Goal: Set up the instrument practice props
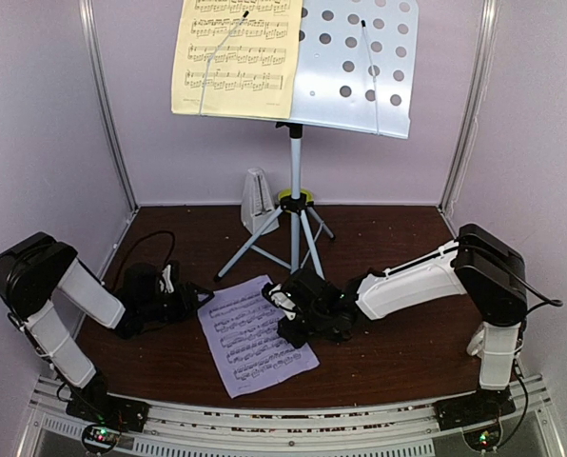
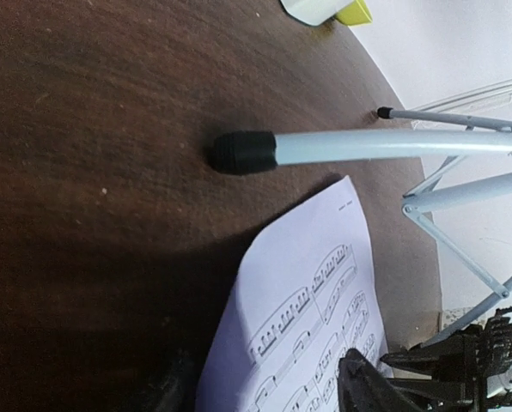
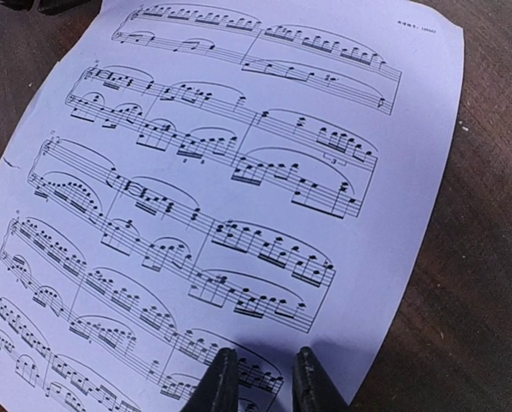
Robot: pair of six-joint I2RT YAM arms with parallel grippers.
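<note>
The white perforated music stand (image 1: 360, 57) stands on its grey tripod (image 1: 295, 190) at the back, with the yellow sheet (image 1: 231, 57) on its left half. The white metronome (image 1: 257, 202) sits left of the tripod. The lilac sheet (image 1: 255, 335) lies flat on the table. My right gripper (image 1: 283, 305) is down at its right edge with the jaws a little apart; in the right wrist view (image 3: 260, 382) they sit on the sheet (image 3: 239, 172). My left gripper (image 1: 184, 290) is open at the sheet's left corner (image 2: 307, 292), gripping nothing (image 2: 269, 390).
A tripod leg with a black rubber foot (image 2: 243, 152) rests on the dark wooden table (image 1: 398, 333) just beyond the left gripper. A small yellow-green object (image 1: 296, 198) sits behind the tripod. White walls enclose the table on three sides.
</note>
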